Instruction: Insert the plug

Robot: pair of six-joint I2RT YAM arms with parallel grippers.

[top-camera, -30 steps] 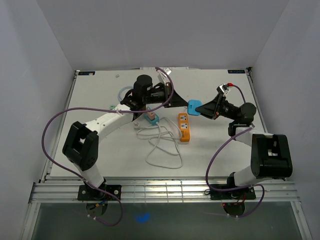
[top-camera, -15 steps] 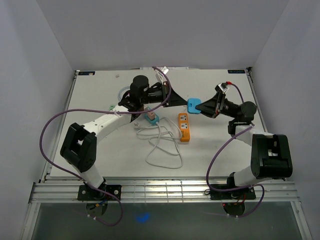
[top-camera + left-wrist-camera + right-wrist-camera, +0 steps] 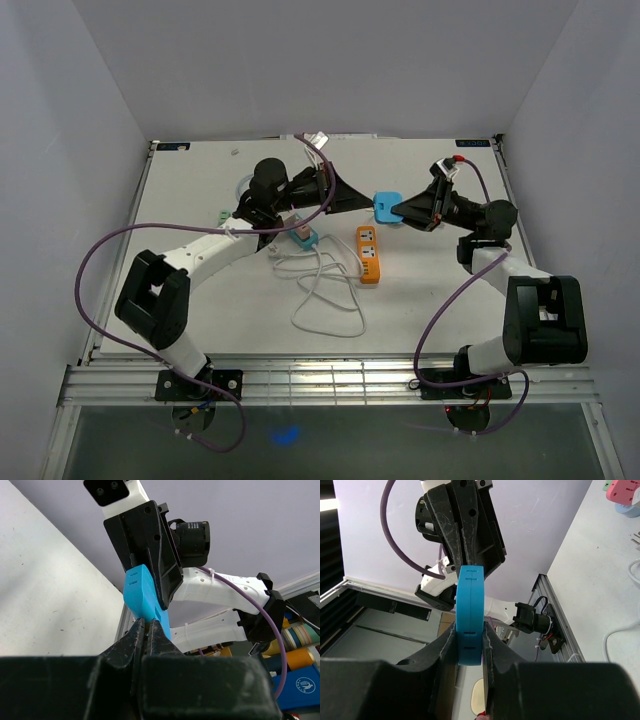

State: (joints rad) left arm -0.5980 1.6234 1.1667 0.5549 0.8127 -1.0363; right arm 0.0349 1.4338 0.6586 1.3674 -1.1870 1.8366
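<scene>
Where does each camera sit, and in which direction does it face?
Top external: above and behind the arms, facing down at the table; both whole arms show.
Left wrist: on the left arm, facing past its fingers at the blue plug and right gripper.
Right wrist: on the right arm, facing past its fingers at the plug and left gripper.
Shared: both wrist views show the plug pinched from two sides.

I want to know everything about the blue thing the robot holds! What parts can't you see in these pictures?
- Pins of the blue plug: too small in the top view; the right wrist view shows only its edge, between the fingers of the right gripper.
- Whether the left gripper pinches the plug or only touches it: in the left wrist view its own fingers hide the contact.
</scene>
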